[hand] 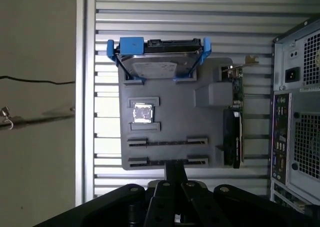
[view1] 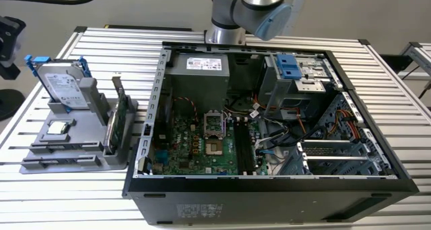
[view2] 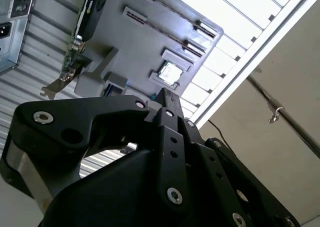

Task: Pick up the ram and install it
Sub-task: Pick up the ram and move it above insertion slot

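The premises were judged to be a robotics laboratory or test workshop. An industrial robot arm (view1: 251, 8) was found mounted at the far edge of a slatted aluminium bench (view1: 101, 43). An opened desktop computer case (view1: 269, 194), boards and wiring exposed, was laid on the bench beside a grey parts fixture (view1: 67, 157) in which loose components were racked. A trailing cable (hand: 35, 80) was noted on plain flooring.

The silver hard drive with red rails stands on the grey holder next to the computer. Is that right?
Not quite: the rails are blue, not red. The first wrist view shows the silver hard drive with blue rails standing on the grey holder next to the computer.
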You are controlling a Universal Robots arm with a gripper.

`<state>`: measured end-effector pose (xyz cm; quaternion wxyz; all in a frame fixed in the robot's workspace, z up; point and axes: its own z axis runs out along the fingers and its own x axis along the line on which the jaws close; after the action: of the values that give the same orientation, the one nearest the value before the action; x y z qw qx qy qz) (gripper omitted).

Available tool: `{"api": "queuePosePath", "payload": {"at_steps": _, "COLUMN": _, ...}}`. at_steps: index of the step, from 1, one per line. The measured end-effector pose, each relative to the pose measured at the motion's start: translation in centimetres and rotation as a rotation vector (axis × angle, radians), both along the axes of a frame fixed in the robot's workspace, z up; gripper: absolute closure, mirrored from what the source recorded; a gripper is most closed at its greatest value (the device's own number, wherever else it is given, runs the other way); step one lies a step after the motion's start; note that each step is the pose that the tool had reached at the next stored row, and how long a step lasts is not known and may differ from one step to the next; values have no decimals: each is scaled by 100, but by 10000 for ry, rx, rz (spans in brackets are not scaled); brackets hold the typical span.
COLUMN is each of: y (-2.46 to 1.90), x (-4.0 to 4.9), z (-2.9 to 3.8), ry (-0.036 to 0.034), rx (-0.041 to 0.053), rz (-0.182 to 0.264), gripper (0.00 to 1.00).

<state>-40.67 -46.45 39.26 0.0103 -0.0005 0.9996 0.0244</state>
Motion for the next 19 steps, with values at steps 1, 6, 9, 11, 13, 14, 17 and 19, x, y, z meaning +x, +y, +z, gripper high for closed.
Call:
{"api": "queuePosePath", "payload": {"at_steps": 1, "y": -9, "x": 0, "z": 0, "ry": 0, "rx": 0, "rz": 10, "gripper": 100}}
{"api": "queuePosePath", "payload": {"at_steps": 6, "y": -51, "x": 0, "z": 0, "ry": -1, "rx": 1, "rz": 58, "gripper": 100}}
{"api": "queuePosePath", "payload": {"at_steps": 9, "y": -76, "x": 0, "z": 0, "ry": -1, "rx": 0, "rz": 85, "gripper": 100}}
{"api": "queuePosePath", "payload": {"at_steps": 11, "y": -94, "x": 0, "z": 0, "ry": 0, "rx": 0, "rz": 104, "gripper": 100}}
{"api": "queuePosePath", "payload": {"at_steps": 13, "y": -111, "x": 0, "z": 0, "ry": 0, "rx": 0, "rz": 121, "gripper": 100}}
{"api": "queuePosePath", "payload": {"at_steps": 14, "y": -119, "x": 0, "z": 0, "ry": 0, "rx": 0, "rz": 130, "gripper": 100}}
{"api": "queuePosePath", "payload": {"at_steps": 17, "y": -143, "x": 0, "z": -1, "ry": -1, "rx": 1, "rz": 157, "gripper": 100}}
{"api": "queuePosePath", "payload": {"at_steps": 19, "y": -158, "x": 0, "z": 0, "ry": 0, "rx": 0, "rz": 173, "gripper": 100}}
